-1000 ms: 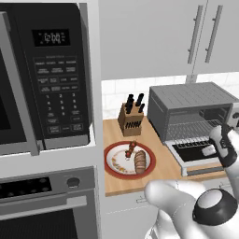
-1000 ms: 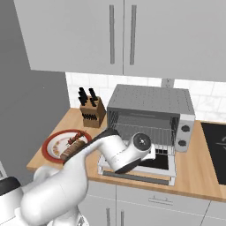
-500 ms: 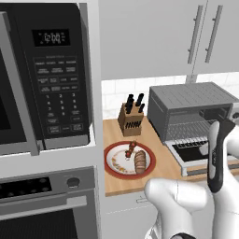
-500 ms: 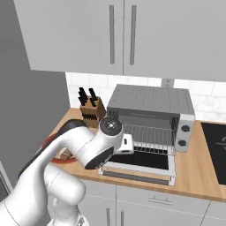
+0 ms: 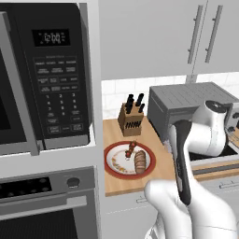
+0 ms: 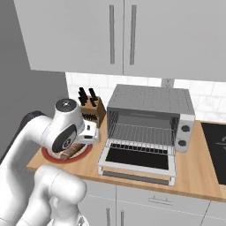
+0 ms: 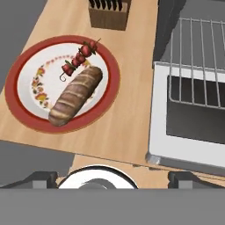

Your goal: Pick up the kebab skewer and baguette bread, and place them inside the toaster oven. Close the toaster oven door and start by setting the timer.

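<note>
- The gripper (image 7: 112, 178) hangs over the counter's front edge with its jaws spread wide and nothing between them; its two dark fingertips (image 7: 44, 179) sit far apart at the bottom of the hand view.
- Just ahead of it lies a red-rimmed plate (image 7: 112, 83) with a floral pattern. The baguette bread (image 7: 75, 95) lies on its right side, and the kebab skewer (image 7: 80, 57) rests just beyond the loaf, close alongside it and possibly touching at one end.
- To the plate's right the toaster oven door (image 7: 184, 125) is dropped flat, with the wire rack (image 7: 197, 61) exposed above it; the toaster oven (image 6: 150, 117) has two knobs on its right side.
- A wooden knife block (image 5: 130, 116) stands behind the plate, beside the oven.
- Risks, as I judge them: the skewer is thin and hugs the loaf, so a wide-open descent could nudge the bread or pinch both together; a grip on the chunks rather than the stick may slip or rotate. The open door juts toward the arm, so a low swing from plate to rack could clip its edge.
- Writing: the microwave (image 5: 44, 74) shows a lit clock display and labelled keypad buttons, all too small to read; no brand mark is legible anywhere.
</note>
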